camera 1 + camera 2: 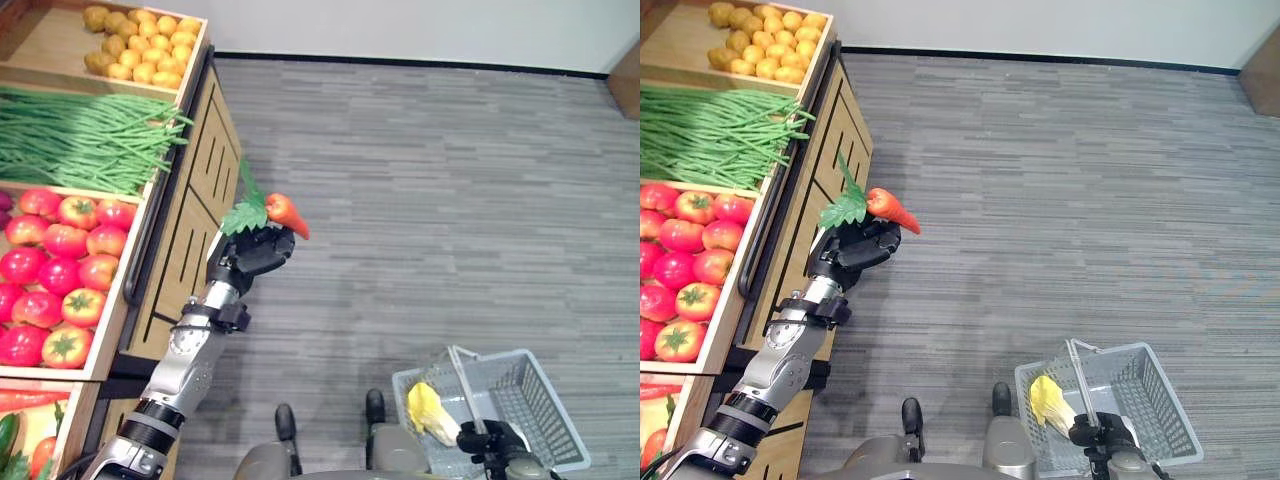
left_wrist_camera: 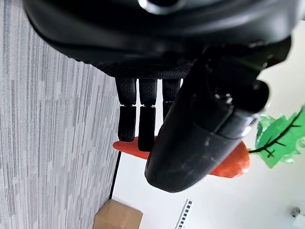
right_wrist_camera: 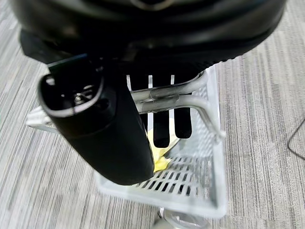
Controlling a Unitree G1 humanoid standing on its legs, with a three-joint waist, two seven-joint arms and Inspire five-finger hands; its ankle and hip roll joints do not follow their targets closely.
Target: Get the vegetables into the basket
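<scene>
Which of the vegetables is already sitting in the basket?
The yellow leafy vegetable, lying in the grey basket that the right hand carries. The carrot is up in the left hand.

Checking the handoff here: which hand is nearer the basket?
Right. The right hand grips the basket by its handle; the left hand holds a carrot up by the shelf, well away.

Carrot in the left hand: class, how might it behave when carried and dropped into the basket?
The carrot looks stiff, its tip jutting unsupported from the left hand. Its tapered, round body could roll in the basket. Its leaves look thin and probably floppy.
</scene>
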